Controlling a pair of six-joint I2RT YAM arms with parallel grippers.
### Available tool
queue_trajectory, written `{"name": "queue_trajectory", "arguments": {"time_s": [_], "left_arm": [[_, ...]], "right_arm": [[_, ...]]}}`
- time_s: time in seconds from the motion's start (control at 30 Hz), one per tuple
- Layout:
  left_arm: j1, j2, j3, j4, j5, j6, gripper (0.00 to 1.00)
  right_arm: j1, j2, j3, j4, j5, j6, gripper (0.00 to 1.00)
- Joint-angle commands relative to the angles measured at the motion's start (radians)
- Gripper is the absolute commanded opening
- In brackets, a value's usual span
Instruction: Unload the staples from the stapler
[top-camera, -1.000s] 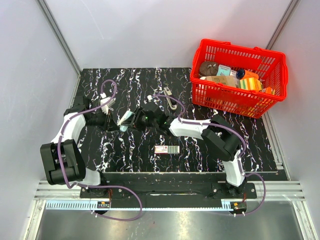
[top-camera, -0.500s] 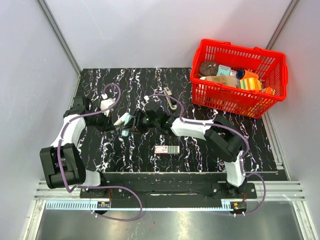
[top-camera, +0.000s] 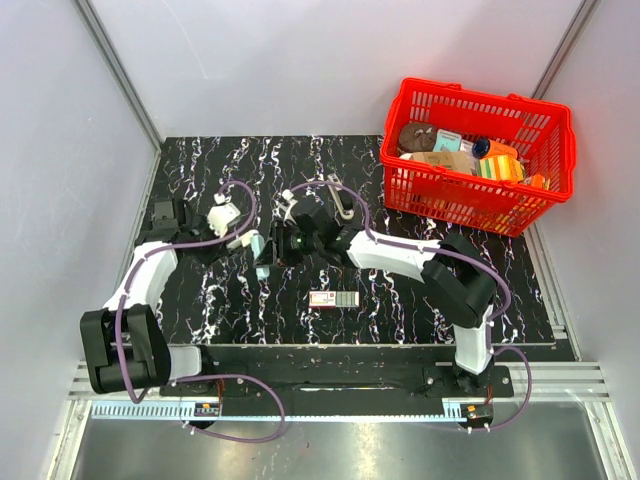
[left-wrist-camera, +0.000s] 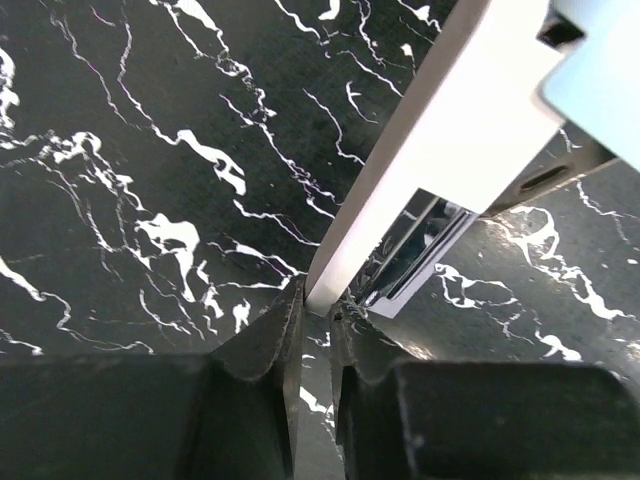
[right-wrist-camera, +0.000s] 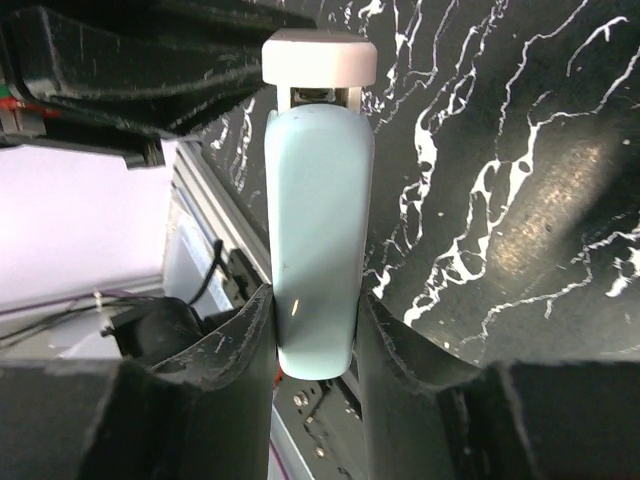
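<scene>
The stapler is pale blue with a white base, and both grippers hold it just above the black marbled table. My left gripper is shut on the tip of the white base. The shiny metal staple magazine shows open beside the base, and I cannot tell what is in it. My right gripper is shut on the pale blue top arm, with its white end cap pointing away. In the top view the left gripper and right gripper meet at the stapler.
A small red-and-white staple box or strip lies on the table in front of the grippers. A small metal object lies behind the right arm. A red basket full of items stands at the back right.
My left gripper has moved slightly right and toward the front, closer to the right gripper. The stapler has turned with it and now lies more front-to-back. Both grippers stay shut on it.
</scene>
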Motion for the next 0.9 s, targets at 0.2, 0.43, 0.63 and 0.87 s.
{"name": "queue_trajectory", "arguments": {"time_s": [0.2,0.43,0.63,0.87], "left_arm": [[-0.08,-0.103,-0.106,0.372,-0.245,0.081,0.0],[-0.119,-0.194,-0.233,0.509,-0.319,0.133,0.0],[-0.138,-0.271,-0.288,0.557,-0.339,0.154,0.0],[-0.159,-0.236,-0.138,0.289,-0.235,0.011,0.0]], "right_arm": [[0.066,-0.067,0.012,-0.215,0.051,-0.256,0.0],[0.075,-0.079,0.002,-0.2,0.114,-0.269,0.0],[0.075,-0.081,0.019,-0.185,0.131,-0.275,0.0],[0.076,-0.087,0.044,-0.186,0.185,-0.263,0.0]]}}
